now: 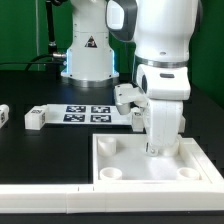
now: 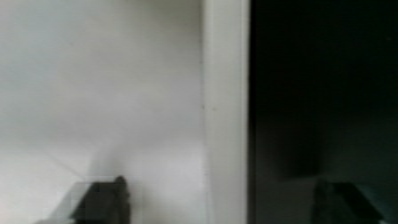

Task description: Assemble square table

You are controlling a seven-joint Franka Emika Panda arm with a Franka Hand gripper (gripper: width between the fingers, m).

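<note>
- the room behind is a green wall, with a dark pole in front of it on the left.
- the table is matt black; in the wrist view it is the dark half beyond the white.
- my arm stands tall on the exterior view's right, and its base sits at the back of the table.
- the tabletop lies flat at the front right of the exterior view, open side up, with round sockets in its corners.
- a long white bar runs along the front edge of the table.
- the marker board lies flat mid-table, just ahead of the base.
- one leg lies to the board's left, another at the far left edge, and two more lie to the board's right, beside my arm.
- my gripper points straight down, low over the tabletop's far side.
- in the wrist view my fingers are partly open, one over the white floor, the other over the black, with the rim between them and untouched.
</note>
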